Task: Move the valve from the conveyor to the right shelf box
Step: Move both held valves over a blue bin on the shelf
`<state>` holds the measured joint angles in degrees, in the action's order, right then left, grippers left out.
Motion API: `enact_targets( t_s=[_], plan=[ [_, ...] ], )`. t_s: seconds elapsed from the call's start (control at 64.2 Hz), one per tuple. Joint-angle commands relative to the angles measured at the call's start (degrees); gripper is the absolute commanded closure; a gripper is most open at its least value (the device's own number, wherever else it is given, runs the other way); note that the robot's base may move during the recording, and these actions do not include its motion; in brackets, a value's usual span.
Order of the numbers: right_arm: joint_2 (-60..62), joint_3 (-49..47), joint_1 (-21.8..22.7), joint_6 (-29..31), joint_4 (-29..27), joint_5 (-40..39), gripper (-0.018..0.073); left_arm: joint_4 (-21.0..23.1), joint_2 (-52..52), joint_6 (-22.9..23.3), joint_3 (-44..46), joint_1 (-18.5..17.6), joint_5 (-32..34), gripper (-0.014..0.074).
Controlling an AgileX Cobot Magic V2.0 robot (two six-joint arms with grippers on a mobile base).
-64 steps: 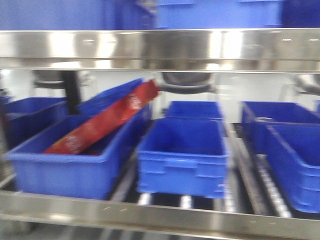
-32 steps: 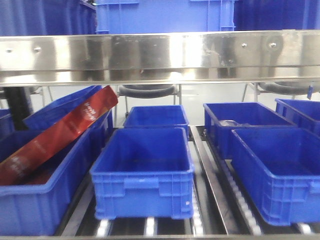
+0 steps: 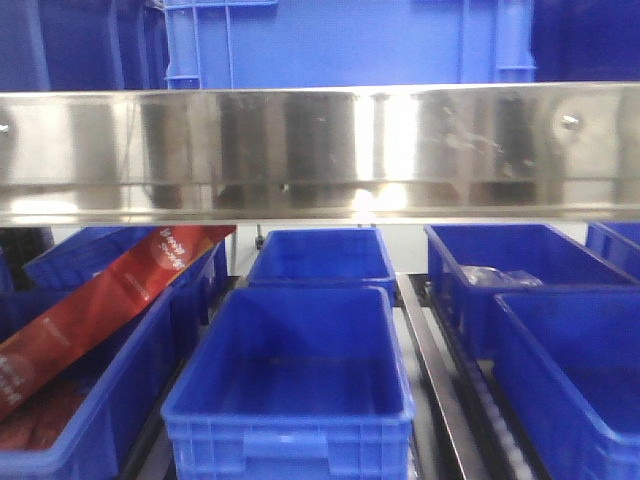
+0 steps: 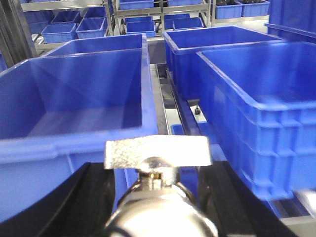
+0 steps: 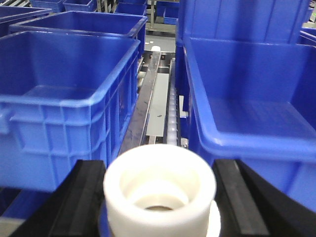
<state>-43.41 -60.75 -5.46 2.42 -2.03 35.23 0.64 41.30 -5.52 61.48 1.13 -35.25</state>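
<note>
In the left wrist view my left gripper (image 4: 160,192) is shut on a silvery valve (image 4: 158,212) with a flat T-shaped handle (image 4: 157,152), held before a blue box (image 4: 74,98). In the right wrist view my right gripper (image 5: 159,197) is shut on a valve whose white plastic cap (image 5: 159,185) faces the camera, held low between two blue boxes. The right shelf shows as a shiny stainless rail (image 3: 320,150) across the front view, with an open blue box (image 3: 290,390) below it. Neither gripper shows in the front view. The conveyor is out of view.
A red package (image 3: 100,300) leans in the left box. More blue boxes stand at the right (image 3: 570,350), the back one holding a clear bag (image 3: 495,277). A steel roller track (image 5: 160,108) runs between the boxes. Blue crates sit on the upper shelf (image 3: 330,40).
The front view has closed in on the shelf: the steel rail now sits lower and larger, the middle blue box is nearer, and the red package has shifted left.
</note>
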Motion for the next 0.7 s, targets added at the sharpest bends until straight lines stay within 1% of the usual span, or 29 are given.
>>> enact_targets(
  t_s=[0.0, 0.686],
  plan=[
    [0.6, -1.0, 0.1, 0.1, 0.3, -4.4, 0.0712, 0.4, -0.5, 0.2, 0.3, -0.3, 3.3, 0.0708],
    [0.6, -1.0, 0.1, 0.1, 0.3, -4.4, 0.0712, 0.4, -0.5, 0.2, 0.3, -0.3, 3.3, 0.0708]
  ],
)
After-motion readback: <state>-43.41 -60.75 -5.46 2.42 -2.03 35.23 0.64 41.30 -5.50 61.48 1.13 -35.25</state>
